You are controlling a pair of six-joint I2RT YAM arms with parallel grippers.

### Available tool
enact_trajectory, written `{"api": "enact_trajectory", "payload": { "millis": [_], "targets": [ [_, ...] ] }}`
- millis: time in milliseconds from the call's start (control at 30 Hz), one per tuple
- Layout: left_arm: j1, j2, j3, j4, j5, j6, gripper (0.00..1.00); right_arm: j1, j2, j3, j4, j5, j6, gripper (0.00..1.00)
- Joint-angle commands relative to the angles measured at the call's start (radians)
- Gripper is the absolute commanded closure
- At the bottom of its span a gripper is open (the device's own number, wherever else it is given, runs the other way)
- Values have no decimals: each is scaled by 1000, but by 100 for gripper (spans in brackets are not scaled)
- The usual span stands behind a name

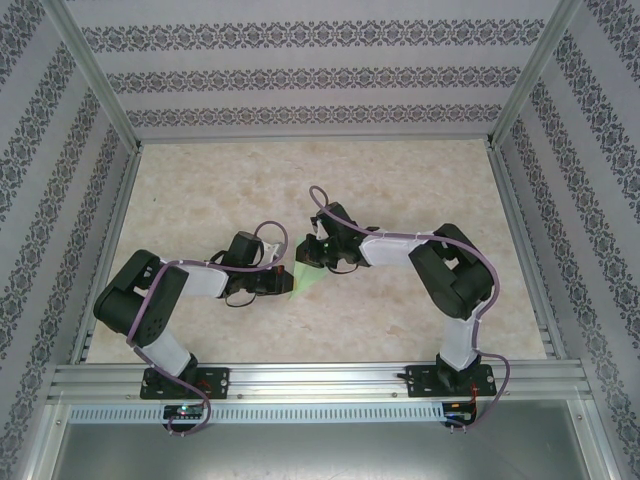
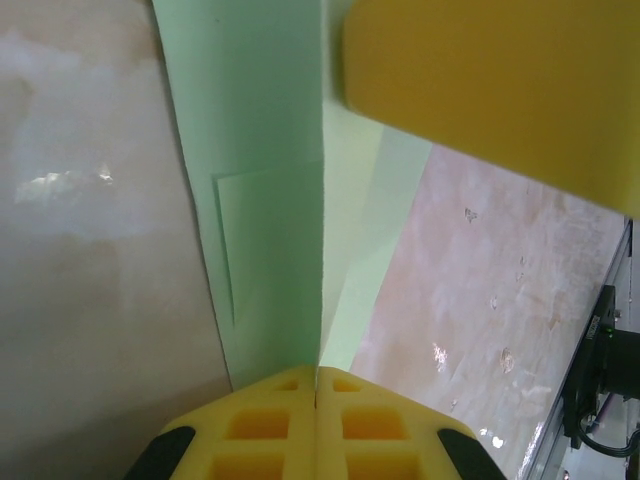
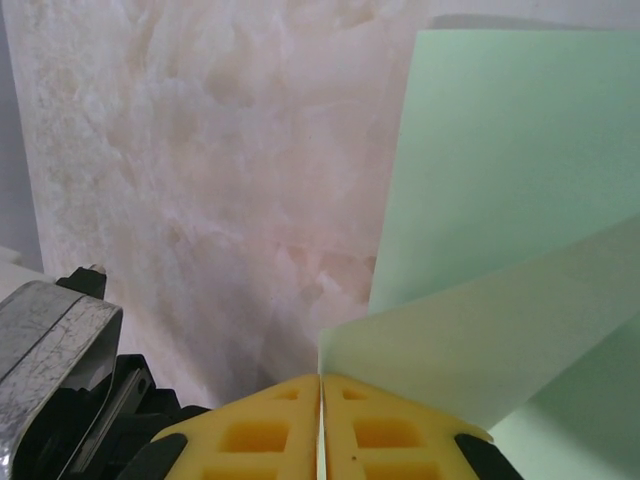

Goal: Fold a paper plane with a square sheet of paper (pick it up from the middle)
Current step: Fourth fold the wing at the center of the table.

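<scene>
Over the middle of the table, between both arms: pale green sheet of paper, creased lengthwise. Pinched at the crease by the left end effector, yellow fingers pressed together. Right end effector just opening at a folded flap at the sheet's edge.

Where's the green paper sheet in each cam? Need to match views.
Top external: green paper sheet mid-table, between left end effector and right end effector.
Left wrist: central strip, top edge down into the left end effector.
Right wrist: right half, a flap meeting the right end effector.
Shared landmark: marbled tabletop beside the paper.
</scene>
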Motion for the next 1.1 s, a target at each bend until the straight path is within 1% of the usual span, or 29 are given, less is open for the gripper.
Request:
{"api": "enact_trajectory", "payload": {
  "millis": [0, 100, 167, 267, 333, 533, 667, 867, 1067],
  "targets": [
    [21, 1, -18, 34, 9, -25, 100, -4, 34, 27, 36, -21, 5, 90],
    [24, -8, -23, 28, 1, -34, 98, -7, 37, 30, 34, -14, 4, 90],
    [25, -13, -28, 34, -9, -42, 94, -11, 46, 31, 35, -18, 1, 89],
    [25, -2, -16, 25, -5, -34, 93, -15, 65, 40, 32, -23, 4, 89],
    [25, 8, -5, 12, 5, -20, 93, -14, 72, 44, 21, -14, 4, 90],
    [24, 12, 9, -43, -13, 5, 95, -18, 70, 35, -5, 22, -1, 90],
    [27, 40, 28, -75, 9, 9, 95, -18, 69, 31, -6, 38, 4, 90],
    [27, 66, 59, -103, 22, 16, 98, -15, 52, 19, 6, 38, 11, 89],
    [33, 106, 101, -167, 56, 42, 99, -13, 69, 33, -31, 54, 3, 89]
  ]
}}
